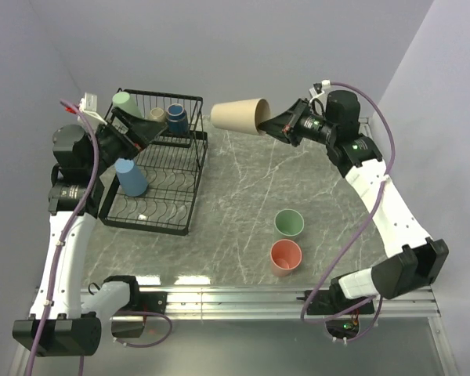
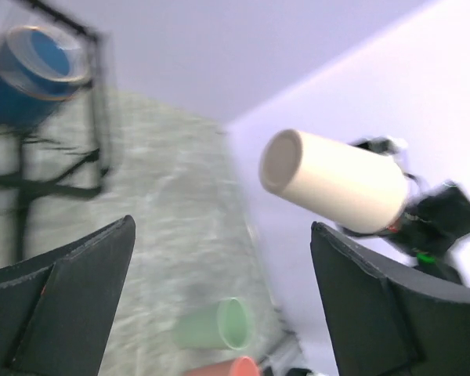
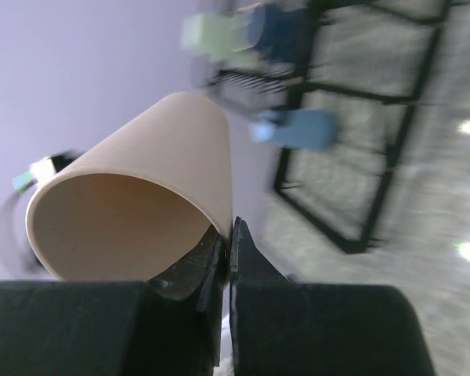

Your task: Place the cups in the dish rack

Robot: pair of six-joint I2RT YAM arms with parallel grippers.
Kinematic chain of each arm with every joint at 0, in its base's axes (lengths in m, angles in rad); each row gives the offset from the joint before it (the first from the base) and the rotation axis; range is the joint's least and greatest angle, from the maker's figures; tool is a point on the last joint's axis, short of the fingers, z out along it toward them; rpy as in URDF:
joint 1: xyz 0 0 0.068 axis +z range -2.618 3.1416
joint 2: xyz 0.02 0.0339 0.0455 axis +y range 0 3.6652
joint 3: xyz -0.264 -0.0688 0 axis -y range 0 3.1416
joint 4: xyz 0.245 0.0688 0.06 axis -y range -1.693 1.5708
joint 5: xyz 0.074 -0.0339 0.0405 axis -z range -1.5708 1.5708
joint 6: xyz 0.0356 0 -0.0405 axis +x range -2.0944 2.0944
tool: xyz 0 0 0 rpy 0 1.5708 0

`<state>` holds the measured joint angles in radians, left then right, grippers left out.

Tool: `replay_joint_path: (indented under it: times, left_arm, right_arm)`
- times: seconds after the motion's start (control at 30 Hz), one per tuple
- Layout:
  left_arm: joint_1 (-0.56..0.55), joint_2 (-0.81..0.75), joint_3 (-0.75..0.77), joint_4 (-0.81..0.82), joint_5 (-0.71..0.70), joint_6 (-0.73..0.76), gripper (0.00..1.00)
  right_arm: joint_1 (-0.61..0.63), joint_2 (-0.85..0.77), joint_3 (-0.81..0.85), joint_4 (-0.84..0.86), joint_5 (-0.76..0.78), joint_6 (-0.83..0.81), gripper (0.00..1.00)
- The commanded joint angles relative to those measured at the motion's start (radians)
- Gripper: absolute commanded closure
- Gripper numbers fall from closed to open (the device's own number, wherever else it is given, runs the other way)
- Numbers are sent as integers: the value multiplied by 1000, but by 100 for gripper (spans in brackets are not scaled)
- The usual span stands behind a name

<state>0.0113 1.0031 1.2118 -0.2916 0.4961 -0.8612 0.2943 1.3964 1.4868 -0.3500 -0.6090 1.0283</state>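
Note:
My right gripper [image 1: 268, 123] is shut on the rim of a beige tumbler [image 1: 240, 116], holding it on its side in the air just right of the rack's back corner; the pinch shows in the right wrist view [image 3: 231, 235], one finger inside the beige tumbler [image 3: 141, 172]. My left gripper [image 1: 151, 129] is open and empty above the black wire dish rack [image 1: 145, 227]. On the rack are a light blue tumbler [image 1: 131, 176], a pale green cup [image 1: 125, 103], a small beige mug [image 1: 157, 114] and a dark-blue cup [image 1: 176, 117]. A pale green cup [image 1: 288, 224] and a salmon cup [image 1: 286, 257] stand upright on the table.
The left wrist view shows the open gripper [image 2: 223, 227], the held beige tumbler [image 2: 337, 182], the dark-blue cup [image 2: 31, 74] and the table's green cup [image 2: 215, 323]. Purple walls close in at the back and both sides. The table is grey marble.

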Motion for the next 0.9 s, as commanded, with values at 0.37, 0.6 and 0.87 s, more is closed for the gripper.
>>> replay_joint_path:
  times: [0.37,0.6,0.87]
  left_arm:
    - [-59,9,-339,996,271,-636,1]
    - [-129,14,-357,1008,239,-621,1]
    - [-137,14,-333,1028,233,-634,1]
  right_arm:
    - [81,-42,-169,474,-183,361,100]
    - [146,-7,-168,548,-186,427,100]
    - [232,49,-131,563,-186,441,100]
